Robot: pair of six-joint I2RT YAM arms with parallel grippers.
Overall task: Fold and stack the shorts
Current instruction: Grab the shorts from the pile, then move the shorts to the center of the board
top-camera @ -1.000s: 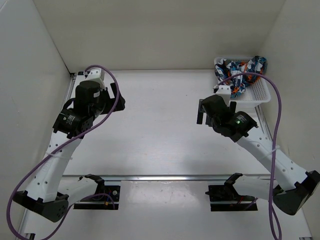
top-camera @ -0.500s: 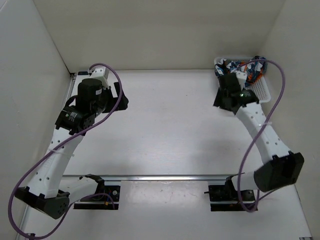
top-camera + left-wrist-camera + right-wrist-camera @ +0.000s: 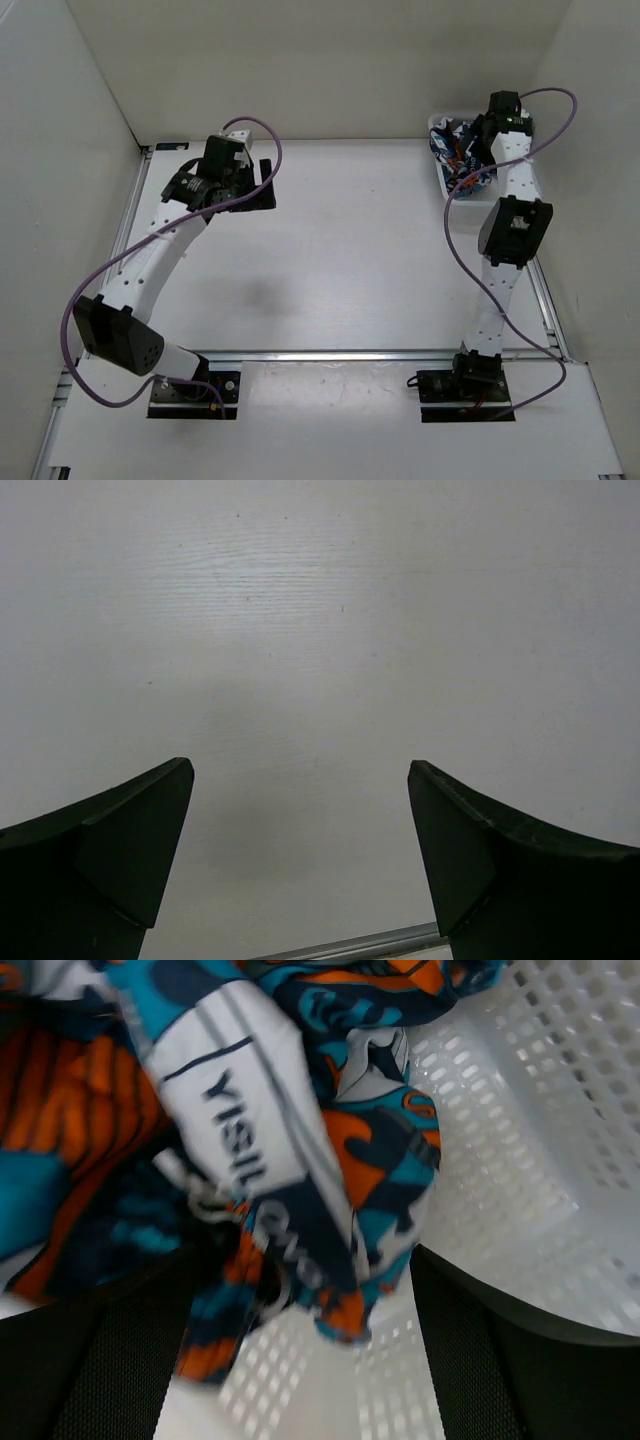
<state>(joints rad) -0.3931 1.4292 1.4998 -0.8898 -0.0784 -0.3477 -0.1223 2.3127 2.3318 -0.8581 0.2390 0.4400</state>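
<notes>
A: What is on the table [image 3: 340, 260]?
B: A white mesh basket [image 3: 540, 1140] at its far right corner, printed shorts [image 3: 250, 1130] bunched inside.
A: Which gripper is nearer?
B: The right gripper [image 3: 300, 1340], jaws apart astride the crumpled fabric. The left gripper [image 3: 300, 820], also spread, hovers well apart.

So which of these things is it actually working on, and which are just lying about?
Part of the job:
- shorts, bunched in the basket
- right gripper, open over them
- left gripper, open above the table

Just there:
- basket, white mesh, only holding the shorts
- table
</notes>
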